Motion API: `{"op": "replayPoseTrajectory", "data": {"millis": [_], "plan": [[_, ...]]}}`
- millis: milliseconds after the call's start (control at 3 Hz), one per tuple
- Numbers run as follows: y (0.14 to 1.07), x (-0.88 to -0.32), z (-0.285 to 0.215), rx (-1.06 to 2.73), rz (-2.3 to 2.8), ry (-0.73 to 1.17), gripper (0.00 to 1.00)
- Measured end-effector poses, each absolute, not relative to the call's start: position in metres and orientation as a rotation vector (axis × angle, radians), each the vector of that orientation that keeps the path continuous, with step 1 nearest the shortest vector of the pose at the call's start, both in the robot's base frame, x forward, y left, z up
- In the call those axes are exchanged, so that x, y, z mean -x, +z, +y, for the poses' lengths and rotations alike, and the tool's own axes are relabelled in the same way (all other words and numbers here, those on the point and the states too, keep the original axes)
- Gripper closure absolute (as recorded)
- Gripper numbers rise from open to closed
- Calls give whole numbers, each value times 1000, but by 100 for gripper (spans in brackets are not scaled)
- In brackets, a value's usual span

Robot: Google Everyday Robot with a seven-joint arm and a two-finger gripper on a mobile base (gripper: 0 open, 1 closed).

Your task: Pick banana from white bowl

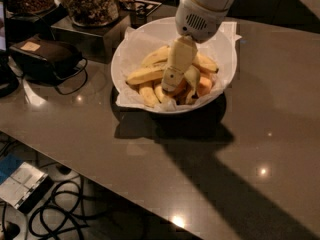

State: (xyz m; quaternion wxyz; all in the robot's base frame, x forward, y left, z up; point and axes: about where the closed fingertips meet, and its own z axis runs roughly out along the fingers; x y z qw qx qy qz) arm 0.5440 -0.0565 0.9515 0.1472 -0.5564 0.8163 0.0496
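Observation:
The white bowl [123,59], lined with crinkled white paper, stands at the back middle of the dark table. It holds several bananas and orange pieces [204,86]. A curved yellow banana [192,80] with a dark lower end lies near the bowl's middle, right beside my gripper. My gripper [169,85] reaches down from the white wrist [200,16] into the fruit pile, tilted to the lower left, touching or almost touching that banana. A cleaner long banana [145,75] lies to its left.
Glass jars of nuts [90,1] on a dark stand are behind the bowl to the left. A black device [42,56] with a cable lies at the left. The table's front edge runs diagonally; cables [60,219] lie on the floor below.

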Motion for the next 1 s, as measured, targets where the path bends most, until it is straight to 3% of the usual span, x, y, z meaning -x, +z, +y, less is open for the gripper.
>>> {"op": "replayPoseTrajectory", "data": {"millis": [333,1000], "plan": [[934,-545,-46,1667,2364,148,0],[942,-542,-37,1685,2380,203,0]]}}
